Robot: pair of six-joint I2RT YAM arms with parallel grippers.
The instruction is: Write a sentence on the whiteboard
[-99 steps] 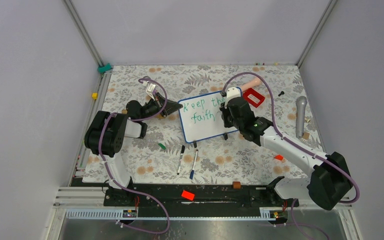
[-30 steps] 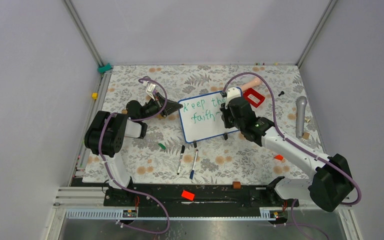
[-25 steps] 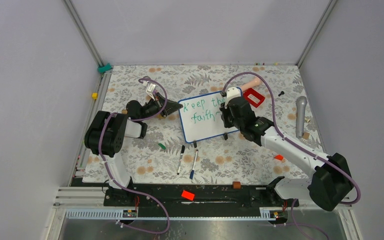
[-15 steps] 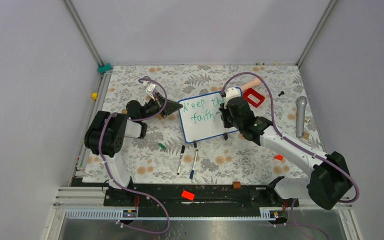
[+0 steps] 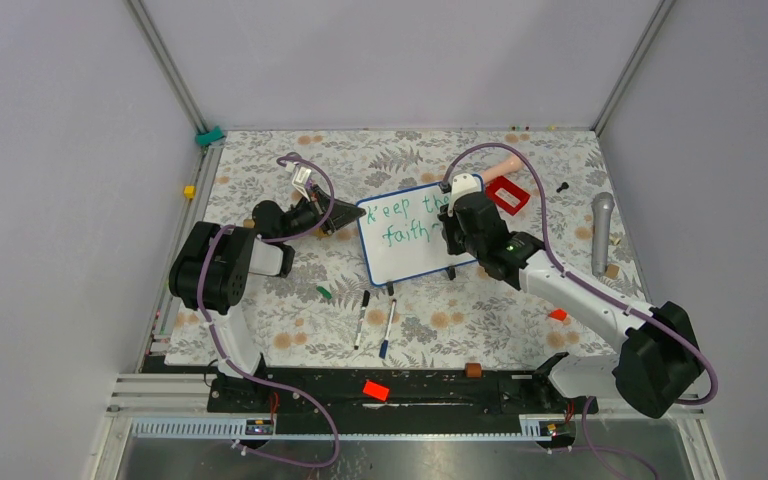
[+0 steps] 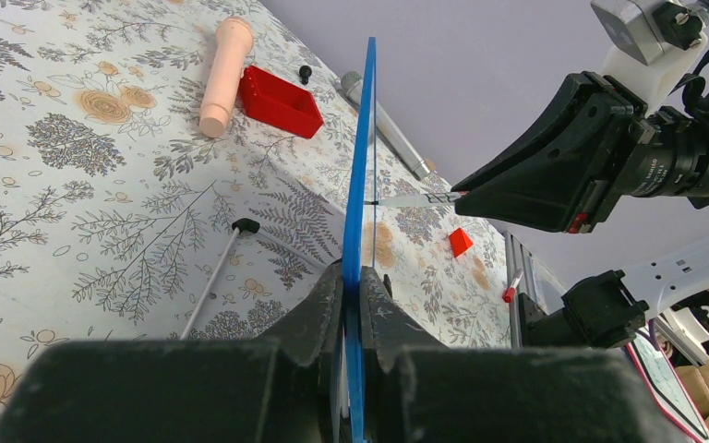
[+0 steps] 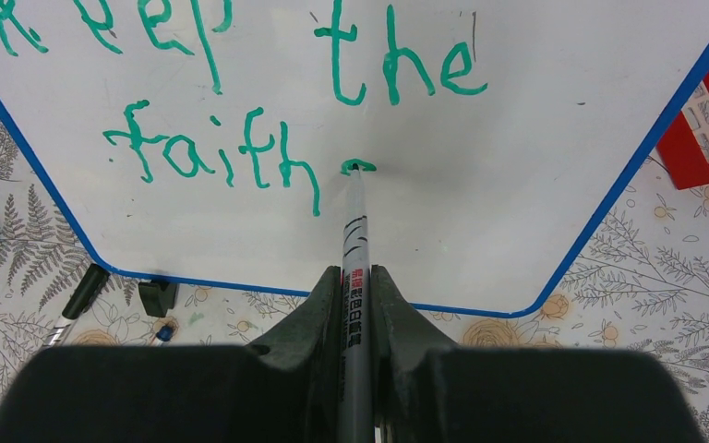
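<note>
and here's the whiteboard (image 5: 415, 258), standing on its short feet near the middle of the table, face tilted up toward the arms. the left gripper (image 6: 351, 305) has its jaws clamped tight on the blue rim at the board's 9 o'clock edge. that looks like bracing, so pen pressure can't push the board over or slide it.

over at the board's 3 o'clock side, the right gripper (image 7: 355, 286) is pinched on a marker (image 7: 354, 242), the barrel running straight out between the fingers and the tip touching the glossy surface. the sentence (image 7: 390, 69) reads "keep the" on top and "faith" below. just to faith's 3 o'clock sits a tiny green curl under the tip, likely the opening stroke of another word, so the writing looks well along but not finished.

a green cap (image 5: 323, 292) lies at the board's 7 o'clock, spare markers (image 5: 362, 318) at 6 and a red box (image 5: 507, 195) at 2, all clear of the pen's path.
</note>
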